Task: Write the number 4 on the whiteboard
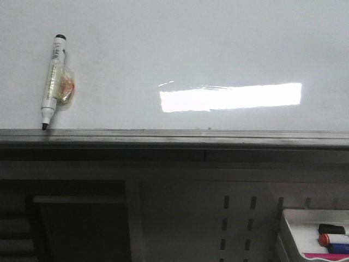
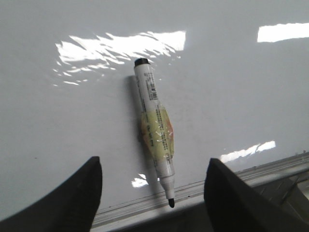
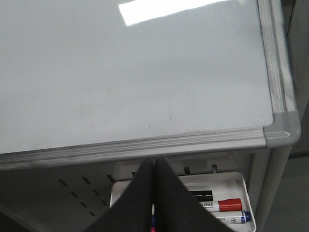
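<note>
The whiteboard (image 1: pixel 218 43) lies glossy white with a bright bar of glare; no number 4 is in view on it. A white marker (image 1: pixel 54 82) with yellowish tape around its middle rests on the board at the left. It is uncapped, and its black tip touches the grey ledge (image 1: pixel 174 136). In the left wrist view my left gripper (image 2: pixel 153 161) is open, its fingers standing either side of the marker (image 2: pixel 154 130) and apart from it. My right gripper (image 3: pixel 154 162) is shut and empty, near the board's (image 3: pixel 120 72) right corner.
A small white tray (image 1: pixel 294 218) hangs below the ledge at the right, holding a red-capped marker (image 3: pixel 227 204), a blue-capped one (image 3: pixel 239 217) and a black item. The perforated grey panel (image 1: pixel 180 218) runs under the board.
</note>
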Tool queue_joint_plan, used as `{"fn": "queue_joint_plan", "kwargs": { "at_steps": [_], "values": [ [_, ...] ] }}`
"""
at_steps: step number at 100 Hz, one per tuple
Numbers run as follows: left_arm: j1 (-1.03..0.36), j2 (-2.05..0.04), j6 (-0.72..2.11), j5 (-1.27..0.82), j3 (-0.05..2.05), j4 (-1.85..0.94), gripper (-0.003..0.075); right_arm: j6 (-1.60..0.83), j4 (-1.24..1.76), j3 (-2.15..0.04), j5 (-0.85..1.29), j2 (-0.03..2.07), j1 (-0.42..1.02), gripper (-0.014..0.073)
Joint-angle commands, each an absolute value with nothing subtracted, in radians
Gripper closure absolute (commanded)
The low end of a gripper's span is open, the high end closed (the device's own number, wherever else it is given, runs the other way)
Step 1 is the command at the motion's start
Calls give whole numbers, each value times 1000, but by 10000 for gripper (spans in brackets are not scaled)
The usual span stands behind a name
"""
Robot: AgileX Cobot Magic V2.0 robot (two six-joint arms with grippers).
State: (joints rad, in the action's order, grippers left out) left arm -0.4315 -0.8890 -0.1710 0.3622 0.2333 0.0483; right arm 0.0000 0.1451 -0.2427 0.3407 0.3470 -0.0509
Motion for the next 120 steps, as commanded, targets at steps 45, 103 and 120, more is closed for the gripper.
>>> {"fn": "queue_joint_plan", "kwargs": {
  "at_steps": [45, 103, 120],
  "values": [
    [-505, -1315, -199, 589, 424, -55, 290, 0, 147, -280, 260, 363, -54, 648],
    [-505, -1347, -198, 556, 424, -15, 741, -24, 147, -307, 310, 363, -31, 648],
    [-505, -1284, -199, 562, 424, 268, 741, -119, 150, -384, 354, 388, 96, 648]
  ]
}}
